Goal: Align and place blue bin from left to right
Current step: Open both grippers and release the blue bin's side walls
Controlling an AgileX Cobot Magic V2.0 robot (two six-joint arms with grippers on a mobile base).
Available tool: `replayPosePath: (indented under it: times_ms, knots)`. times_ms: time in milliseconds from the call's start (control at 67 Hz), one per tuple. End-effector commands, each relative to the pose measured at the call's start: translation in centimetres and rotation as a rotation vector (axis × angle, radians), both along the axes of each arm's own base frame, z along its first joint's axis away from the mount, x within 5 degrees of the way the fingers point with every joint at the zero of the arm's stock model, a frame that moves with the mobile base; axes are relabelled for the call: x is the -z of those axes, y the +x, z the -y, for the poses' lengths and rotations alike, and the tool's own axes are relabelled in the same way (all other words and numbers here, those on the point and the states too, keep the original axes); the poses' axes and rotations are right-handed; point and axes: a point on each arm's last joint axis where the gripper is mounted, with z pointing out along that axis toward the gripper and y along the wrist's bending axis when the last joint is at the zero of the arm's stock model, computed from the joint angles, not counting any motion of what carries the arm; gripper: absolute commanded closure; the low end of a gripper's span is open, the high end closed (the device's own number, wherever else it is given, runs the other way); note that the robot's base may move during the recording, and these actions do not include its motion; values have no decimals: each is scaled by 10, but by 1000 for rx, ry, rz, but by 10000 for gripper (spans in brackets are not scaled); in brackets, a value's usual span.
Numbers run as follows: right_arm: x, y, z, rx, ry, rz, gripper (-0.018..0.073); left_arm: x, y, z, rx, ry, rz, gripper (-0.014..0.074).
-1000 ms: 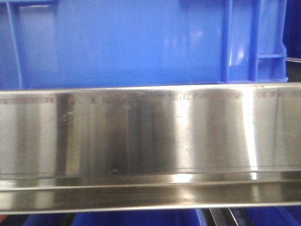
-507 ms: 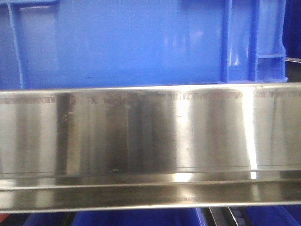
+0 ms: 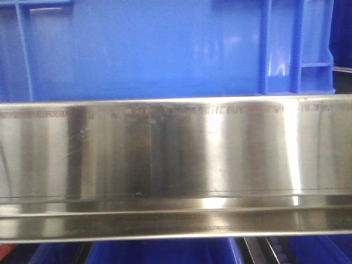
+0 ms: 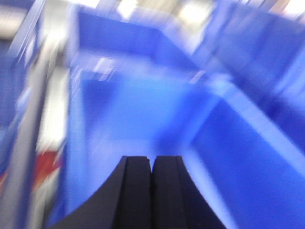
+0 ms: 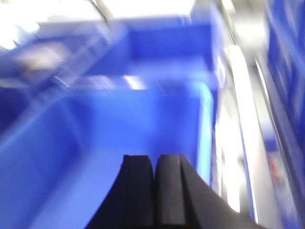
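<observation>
The blue bin fills the top of the front view, its flat side panel facing me with vertical ribs near both ends. It rests behind a steel shelf rail. Neither gripper shows in that view. In the blurred left wrist view, my left gripper is shut with nothing between its fingers, hovering over the open inside of a blue bin. In the blurred right wrist view, my right gripper is likewise shut and empty above a blue bin's interior.
More blue containers peek out below the rail. Other blue bin walls crowd the right side of the left wrist view. A bright metal shelf edge runs along the right of the right wrist view.
In the front view the steel rail's top edge sits slightly higher than before, and the bin's left rib has shifted a little to the right.
</observation>
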Motion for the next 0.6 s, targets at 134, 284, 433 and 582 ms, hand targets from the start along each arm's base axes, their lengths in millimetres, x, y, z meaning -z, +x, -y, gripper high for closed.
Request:
replayPosePath:
  times_ms: [134, 284, 433, 582]
  knots:
    - [19, -34, 24, -71, -22, 208, 639, 2, -33, -10, 45, 26, 183, 707]
    - [40, -49, 33, -116, -63, 289, 639, 20, -57, -15, 96, 67, 305, 707]
    - [51, -59, 42, -119, -72, 289, 639, 36, -76, -22, 113, 69, 334, 707]
    - [47, -72, 55, -105, -52, 312, 639, 37, -96, -32, 99, 60, 358, 707]
